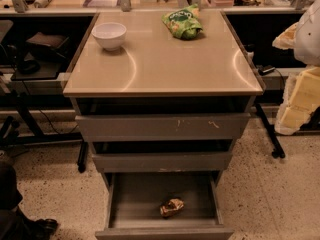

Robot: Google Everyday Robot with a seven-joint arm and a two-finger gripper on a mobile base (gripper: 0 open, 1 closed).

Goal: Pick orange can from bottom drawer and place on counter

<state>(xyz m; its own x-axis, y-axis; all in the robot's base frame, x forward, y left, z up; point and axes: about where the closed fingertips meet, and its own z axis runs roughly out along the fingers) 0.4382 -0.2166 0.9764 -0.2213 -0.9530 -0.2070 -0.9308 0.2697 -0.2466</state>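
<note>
A: Where is the orange can (171, 207)?

B: In the bottom drawer (141, 196), which is pulled far out toward the near side. The can sits on the drawer floor, a little right of the middle and close to the near front panel. It touches neither side wall. It looks to be lying down rather than standing, but I cannot be sure.

A: And the tool?

B: I cannot make it out for sure, so I cannot tell whether its fingers are apart or together. Nothing is holding or touching the can.

A: What is on the table (165, 66)?

B: A white bowl (109, 35) stands upright near the far left corner. A green snack bag (183, 22) lies at the far edge, right of the middle. The two are well apart, and the near half of the glossy tan top is bare.

A: The other drawers?

B: The top drawer (162, 127) and the middle drawer (162, 162) each stand slightly out, with a dark gap above each grey front. Both are above the bottom drawer and farther back than its front.

A: Anything around the cabinet?

B: There is speckled floor (270, 194) on both sides. A pale white and yellow bulk (302, 84) sits at the right edge, and I cannot tell what it is. It is clear of the cabinet.
</note>
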